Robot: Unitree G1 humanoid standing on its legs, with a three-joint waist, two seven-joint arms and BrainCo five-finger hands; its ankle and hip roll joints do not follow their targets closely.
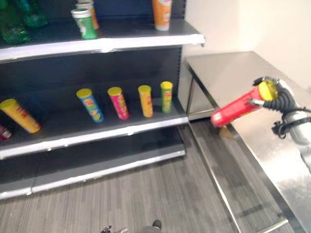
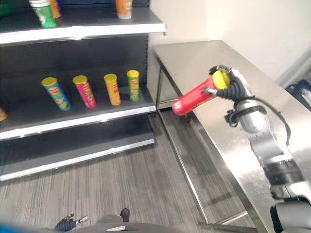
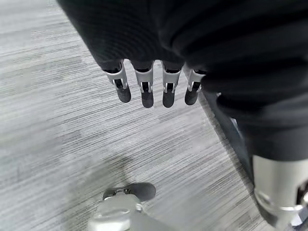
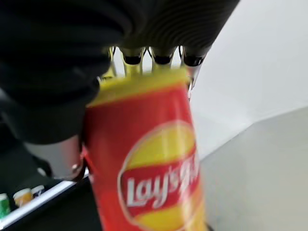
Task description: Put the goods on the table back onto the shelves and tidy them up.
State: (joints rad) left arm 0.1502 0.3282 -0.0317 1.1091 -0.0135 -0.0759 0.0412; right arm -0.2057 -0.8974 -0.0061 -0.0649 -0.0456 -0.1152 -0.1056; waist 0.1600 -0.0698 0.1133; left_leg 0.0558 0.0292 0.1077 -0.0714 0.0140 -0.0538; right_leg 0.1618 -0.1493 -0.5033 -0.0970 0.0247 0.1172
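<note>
My right hand (image 1: 281, 97) holds a red chip can with a yellow lid (image 1: 236, 109) (image 2: 197, 95) tilted in the air above the steel table's (image 1: 233, 73) left edge, its base pointing toward the shelves. In the right wrist view the fingers (image 4: 159, 55) curl round the red can (image 4: 144, 159) near its lid. On the middle shelf (image 1: 92, 131) stand a blue can (image 1: 90, 105), a pink can (image 1: 118, 103), an orange can (image 1: 145, 100) and a green can (image 1: 166, 96). My left hand (image 3: 149, 86) hangs over the floor with fingers relaxed and straight.
A yellow can (image 1: 19, 115) leans at the left of the middle shelf. The top shelf (image 1: 102, 41) carries a green can (image 1: 85, 23), an orange can (image 1: 162, 13) and green bottles (image 1: 14, 22). Grey striped floor lies between shelves and table.
</note>
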